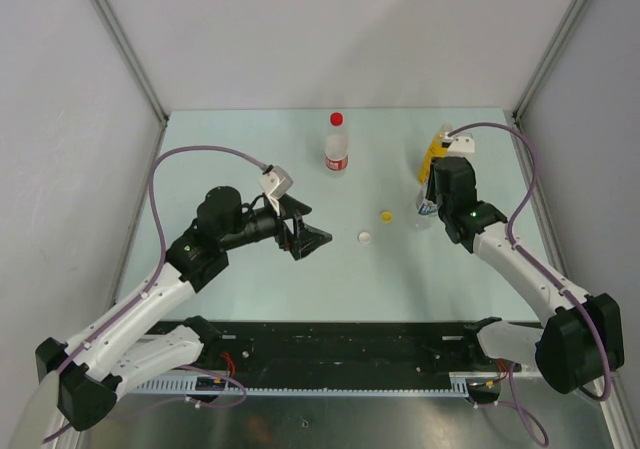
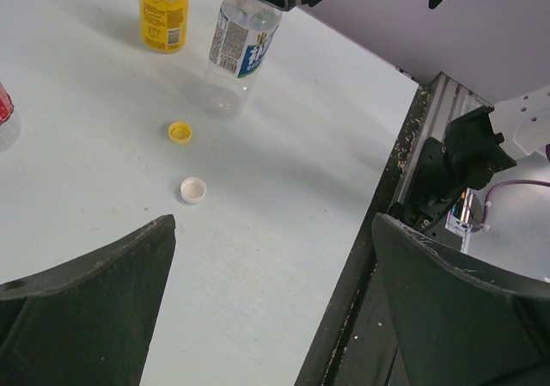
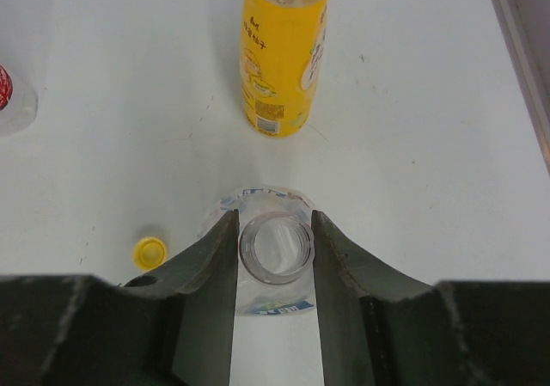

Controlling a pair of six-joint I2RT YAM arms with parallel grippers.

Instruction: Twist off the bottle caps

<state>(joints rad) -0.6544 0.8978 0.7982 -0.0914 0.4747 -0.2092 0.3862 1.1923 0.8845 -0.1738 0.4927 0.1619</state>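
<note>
The clear bottle with the blue-white label (image 3: 273, 296) stands upright with its neck open and no cap. My right gripper (image 3: 275, 248) is opening around that neck; it also shows in the top view (image 1: 432, 205), with the bottle (image 1: 424, 212) under it. The yellow-orange bottle (image 3: 284, 55) stands just behind it. The yellow cap (image 1: 386, 214) and the white cap (image 1: 365, 237) lie loose on the table. The red-white label bottle (image 1: 338, 147) stands at the back with its red cap (image 1: 337, 119) on. My left gripper (image 1: 306, 237) is open and empty, left of the white cap.
The left wrist view shows the blue-label bottle (image 2: 241, 46), the yellow-orange bottle (image 2: 163, 12), the yellow cap (image 2: 180, 131) and the white cap (image 2: 193, 190) ahead of my open left gripper (image 2: 275, 304). The table's black front rail (image 2: 361, 257) runs on the right.
</note>
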